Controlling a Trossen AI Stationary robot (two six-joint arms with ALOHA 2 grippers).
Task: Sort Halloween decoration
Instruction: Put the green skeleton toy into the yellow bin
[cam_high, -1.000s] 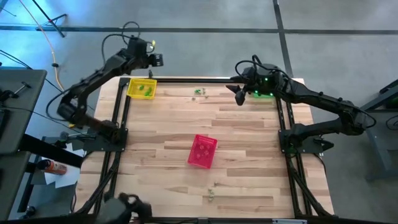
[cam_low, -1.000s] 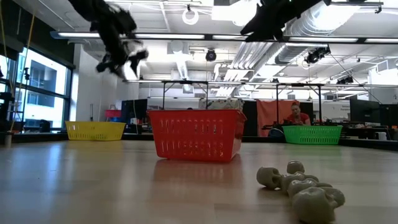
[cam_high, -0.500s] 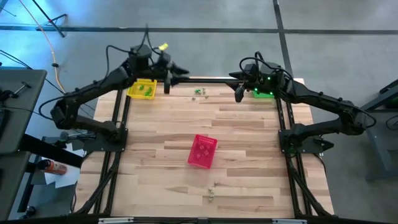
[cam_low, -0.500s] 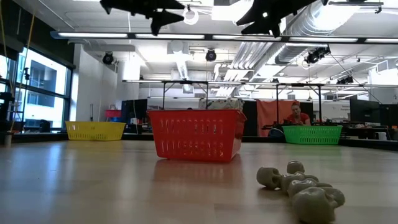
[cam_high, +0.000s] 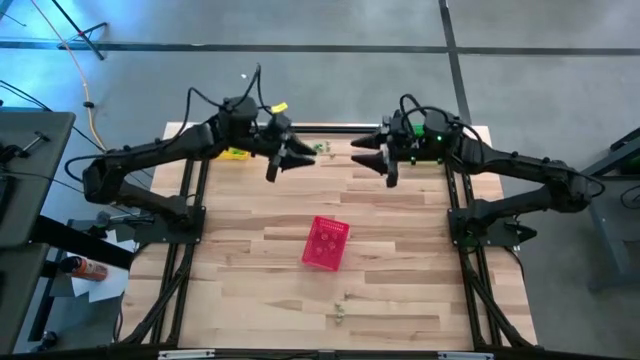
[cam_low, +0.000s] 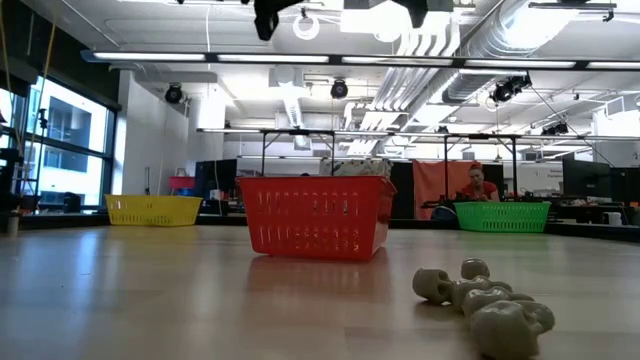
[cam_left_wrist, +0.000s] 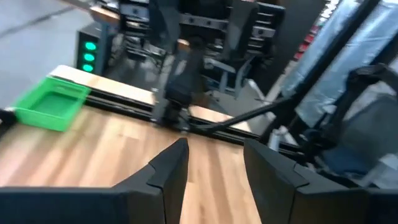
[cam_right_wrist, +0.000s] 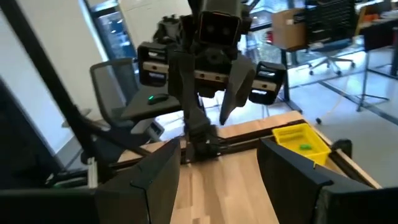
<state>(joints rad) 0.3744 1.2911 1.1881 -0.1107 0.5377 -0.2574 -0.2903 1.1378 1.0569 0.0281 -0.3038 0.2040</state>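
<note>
Both grippers (cam_high: 283, 165) (cam_high: 378, 166) airborne (nothing held)

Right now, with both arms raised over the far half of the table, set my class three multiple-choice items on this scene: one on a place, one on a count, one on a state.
1. Where does the red basket sit?
A. Near the table's middle
B. At the far left corner
C. Off the table

2. How many baskets show in the low view?
A. One
B. Three
C. Five

3. How is the right gripper?
A. Shut on a trinket
B. Open and empty
C. Out of view

Answers: 1 A, the high view shows it central. 2 B, yellow basket, red one and green basket. 3 B, its wrist view shows a clear gap between the fingers.
</note>
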